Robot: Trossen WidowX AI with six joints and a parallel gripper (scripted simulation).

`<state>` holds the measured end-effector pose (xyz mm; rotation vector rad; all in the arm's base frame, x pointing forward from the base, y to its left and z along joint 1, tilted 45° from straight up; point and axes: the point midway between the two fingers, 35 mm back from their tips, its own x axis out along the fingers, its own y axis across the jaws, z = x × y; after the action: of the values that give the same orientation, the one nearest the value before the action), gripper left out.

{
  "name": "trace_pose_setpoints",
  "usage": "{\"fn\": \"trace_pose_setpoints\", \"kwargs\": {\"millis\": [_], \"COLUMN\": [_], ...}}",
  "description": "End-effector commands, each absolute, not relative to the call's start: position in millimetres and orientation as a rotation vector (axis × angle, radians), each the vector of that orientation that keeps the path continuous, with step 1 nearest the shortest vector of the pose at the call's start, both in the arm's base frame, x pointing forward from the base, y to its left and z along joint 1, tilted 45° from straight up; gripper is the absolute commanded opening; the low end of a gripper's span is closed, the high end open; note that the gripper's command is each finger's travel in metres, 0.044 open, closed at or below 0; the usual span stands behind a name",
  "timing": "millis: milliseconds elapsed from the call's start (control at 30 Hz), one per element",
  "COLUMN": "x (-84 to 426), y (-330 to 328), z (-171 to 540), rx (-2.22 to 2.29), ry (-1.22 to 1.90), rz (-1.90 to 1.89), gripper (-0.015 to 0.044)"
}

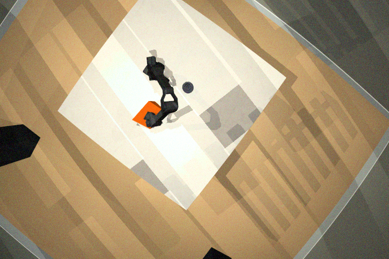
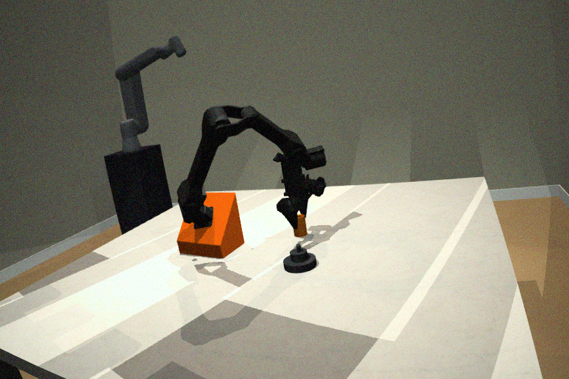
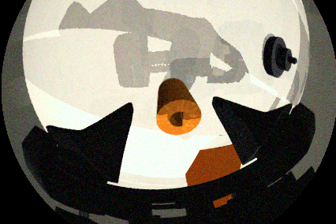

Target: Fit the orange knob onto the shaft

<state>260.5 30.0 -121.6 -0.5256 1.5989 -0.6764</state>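
Observation:
The orange knob (image 2: pixel 300 229) (image 3: pixel 173 101) stands upright on the table, its hole facing up; in the wrist view a flat side shows in the hole. My gripper (image 2: pixel 300 220) (image 3: pixel 173 103) is open and points down, its fingertips around the knob's upper part with gaps on both sides in the wrist view. The arm hides the knob in the top view. The dark round pedestal (image 1: pixel 187 91) (image 2: pixel 299 264) (image 3: pixel 272 57) stands apart from the knob, at the right in the wrist view. Its shaft (image 2: pixel 298 246) (image 3: pixel 293 60) is bare; its flat side cannot be made out.
An orange wedge block (image 1: pixel 142 114) (image 2: pixel 231 232) (image 3: pixel 214 165) sits under the arm's base on the pale table (image 1: pixel 211 44) (image 2: pixel 418 227). A grey arm (image 2: pixel 134 98) stands on a black stand (image 2: pixel 137 184) beyond the table. Shadows and light bands cross the table.

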Motion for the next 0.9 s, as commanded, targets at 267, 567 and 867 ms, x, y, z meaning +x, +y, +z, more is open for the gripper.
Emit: {"fn": "trace_pose_setpoints", "kwargs": {"millis": [267,567,867], "x": [254.5,253.2,253.2], "y": [12.9,9.0,9.0], "z": [-136.8,-140.4,-140.4], "rx": [-0.537,-0.537,-0.537], "ry": [1.605,1.604,1.604], "rz": [-0.684,-0.685,-0.685], "gripper": [0.044,0.0335,0.0157]}}
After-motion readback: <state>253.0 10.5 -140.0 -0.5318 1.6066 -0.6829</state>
